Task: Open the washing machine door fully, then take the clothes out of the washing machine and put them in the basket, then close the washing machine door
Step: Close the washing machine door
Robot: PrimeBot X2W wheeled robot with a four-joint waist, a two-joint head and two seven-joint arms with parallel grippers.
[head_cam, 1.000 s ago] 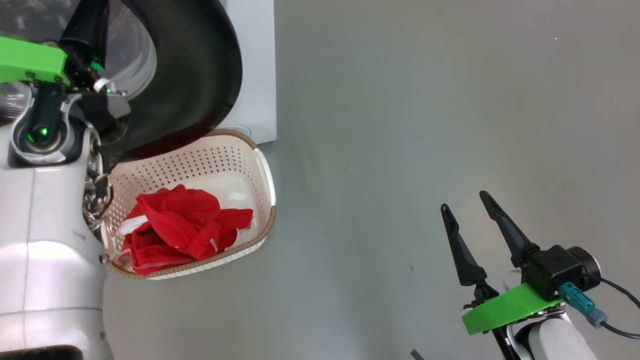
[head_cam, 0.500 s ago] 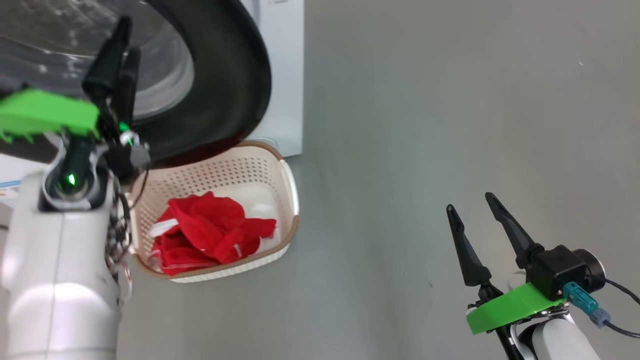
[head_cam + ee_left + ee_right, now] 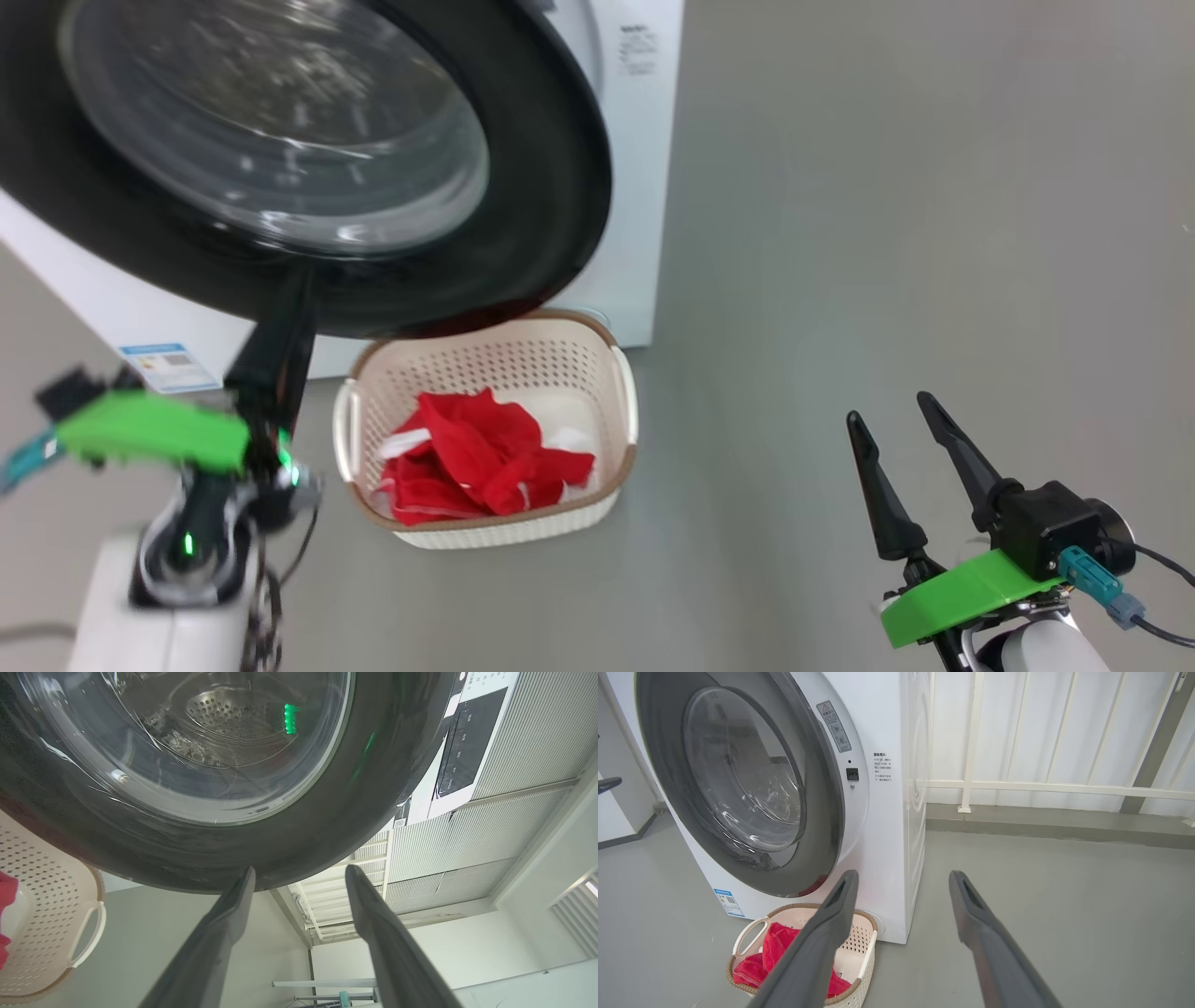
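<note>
The rim of the door (image 3: 327, 826) is found right at the tips of the wide-open, empty left claw (image 3: 299, 870), while the right claw (image 3: 887, 407), open too, is parked well away.

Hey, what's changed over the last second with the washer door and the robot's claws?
The left claw opened and dropped from in front of the washing machine door to just below its rim; the head view shifted too. Unchanged: the clothes lie in the basket, and the right claw is open and empty.
</note>
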